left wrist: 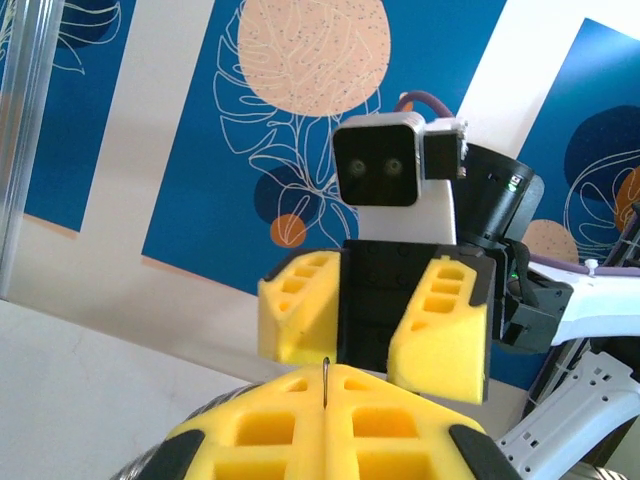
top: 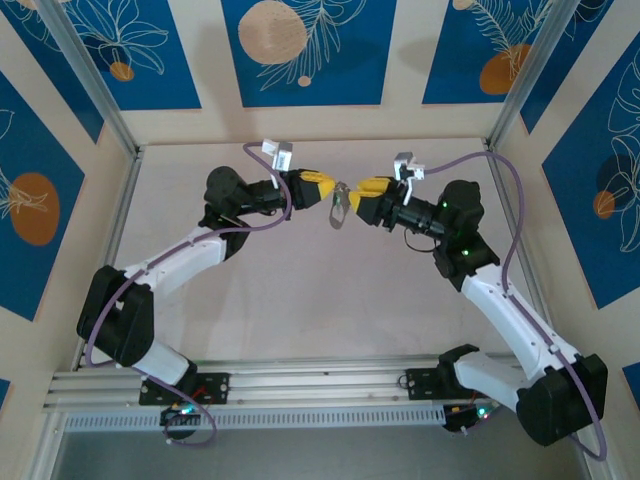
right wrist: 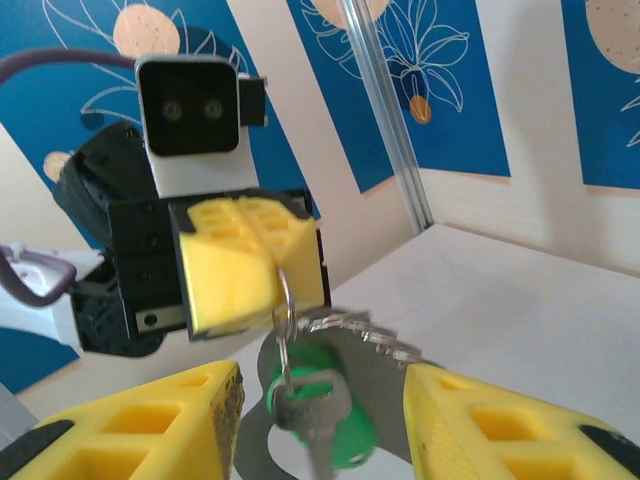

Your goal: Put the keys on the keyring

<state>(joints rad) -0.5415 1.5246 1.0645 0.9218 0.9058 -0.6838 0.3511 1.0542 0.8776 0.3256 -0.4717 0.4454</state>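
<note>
While aloft, keyring [right wrist: 287,305] long axis vertical.

Silvery metal keys [right wrist: 370,340], metal keyring [right wrist: 284,300], glossy green plastic piece [right wrist: 350,440].

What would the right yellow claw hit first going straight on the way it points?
Probably the bunch of small silvery keys with a green piece, hanging between the open fingers of the right gripper. They dangle from a thin grey metal ring pinched by the left gripper, next in line; depth is unclear.
</note>
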